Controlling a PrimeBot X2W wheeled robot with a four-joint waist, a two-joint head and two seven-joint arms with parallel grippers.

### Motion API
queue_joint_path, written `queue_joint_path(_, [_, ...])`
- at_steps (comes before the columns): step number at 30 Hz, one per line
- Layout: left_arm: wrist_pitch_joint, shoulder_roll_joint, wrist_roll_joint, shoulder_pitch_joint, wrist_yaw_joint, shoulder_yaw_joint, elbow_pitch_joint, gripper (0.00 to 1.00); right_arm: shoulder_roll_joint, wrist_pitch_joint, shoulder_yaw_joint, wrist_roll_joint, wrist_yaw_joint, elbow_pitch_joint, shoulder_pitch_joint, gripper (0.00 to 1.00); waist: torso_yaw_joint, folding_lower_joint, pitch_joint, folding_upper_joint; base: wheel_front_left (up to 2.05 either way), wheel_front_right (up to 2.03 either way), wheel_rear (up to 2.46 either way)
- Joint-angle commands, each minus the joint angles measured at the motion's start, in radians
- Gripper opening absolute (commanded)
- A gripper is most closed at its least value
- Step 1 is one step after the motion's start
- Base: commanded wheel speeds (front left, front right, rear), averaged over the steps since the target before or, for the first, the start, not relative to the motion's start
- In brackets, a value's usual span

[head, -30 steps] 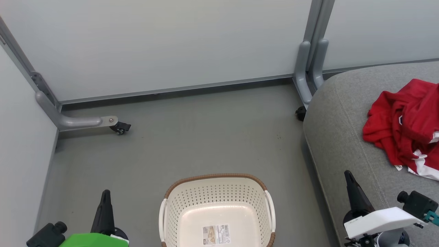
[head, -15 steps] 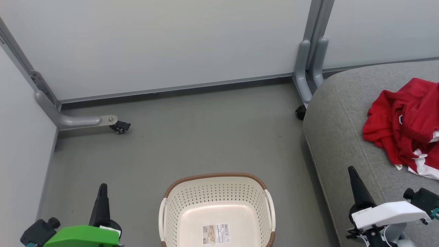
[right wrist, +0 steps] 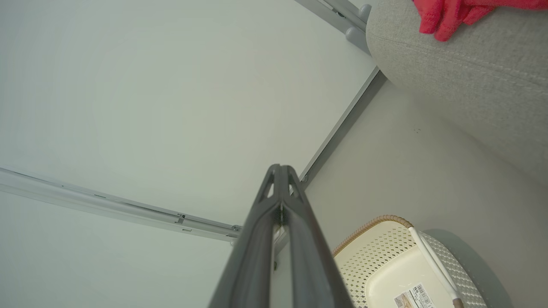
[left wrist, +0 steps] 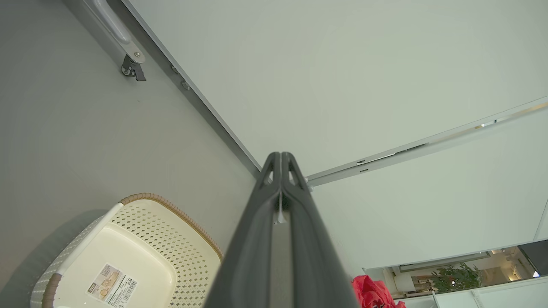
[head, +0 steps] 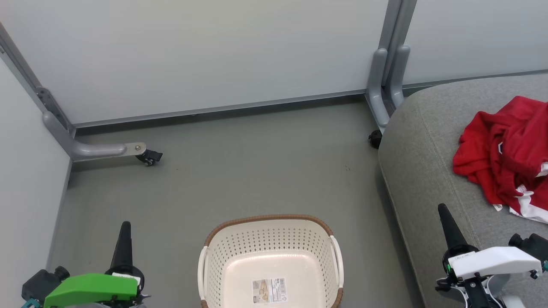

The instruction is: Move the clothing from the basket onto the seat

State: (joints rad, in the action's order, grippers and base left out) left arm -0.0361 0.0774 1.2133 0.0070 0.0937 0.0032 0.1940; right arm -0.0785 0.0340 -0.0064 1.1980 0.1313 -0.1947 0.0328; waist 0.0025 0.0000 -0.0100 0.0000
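Observation:
The red clothing [head: 507, 154] with white panels lies crumpled on the grey seat [head: 428, 171] at the right; a bit of red [left wrist: 372, 293] peeks past my left fingers. The cream basket [head: 269, 261] with a brown rim stands on the floor at the bottom middle, holding nothing but its paper label [head: 269, 291]. My left gripper [head: 125, 229] is shut, left of the basket. My right gripper [head: 443, 214] is shut above the seat's front edge, right of the basket.
Pale partition walls close off the back and left. A grey partition foot with a castor [head: 147, 157] reaches onto the floor at the left; another post [head: 383, 90] stands by the seat's corner. Grey floor [head: 257, 171] lies between the basket and the back wall.
Both grippers have moved a little up in the head view, the left one drifting slightly left and the right one slightly right. Clothing and basket have not moved.

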Motion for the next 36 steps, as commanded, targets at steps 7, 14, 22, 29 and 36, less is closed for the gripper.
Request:
queue_joint_path(7, [0.022,0.008,0.084,-0.042,0.011,0.017,0.004,0.00,-0.006,-0.022,-0.015,0.086,-0.001,-0.005,0.028,0.00,0.000,0.0000,0.002,0.0000,0.00,0.00,0.00])
queue_joint_path(14, [0.039,0.008,0.147,-0.057,0.016,0.026,0.012,0.00,-0.005,-0.039,-0.025,0.150,0.000,-0.013,0.036,0.00,-0.001,0.0000,0.003,0.0000,0.00,0.00,0.00])
queue_joint_path(22, [0.058,0.006,0.212,-0.072,0.023,0.038,0.021,0.00,-0.004,-0.058,-0.036,0.218,0.000,-0.021,0.047,0.00,-0.001,0.0000,0.005,0.0000,0.00,0.00,0.00])
queue_joint_path(29, [0.073,0.005,0.264,-0.083,0.026,0.047,0.028,0.00,-0.003,-0.072,-0.045,0.272,-0.001,-0.028,0.053,0.00,-0.001,0.0000,0.007,0.0000,0.00,0.00,0.00])
queue_joint_path(36, [0.088,0.004,0.315,-0.095,0.031,0.056,0.035,0.00,-0.001,-0.089,-0.054,0.325,-0.001,-0.035,0.062,0.00,-0.002,0.0000,0.009,0.0000,0.00,0.00,0.00])
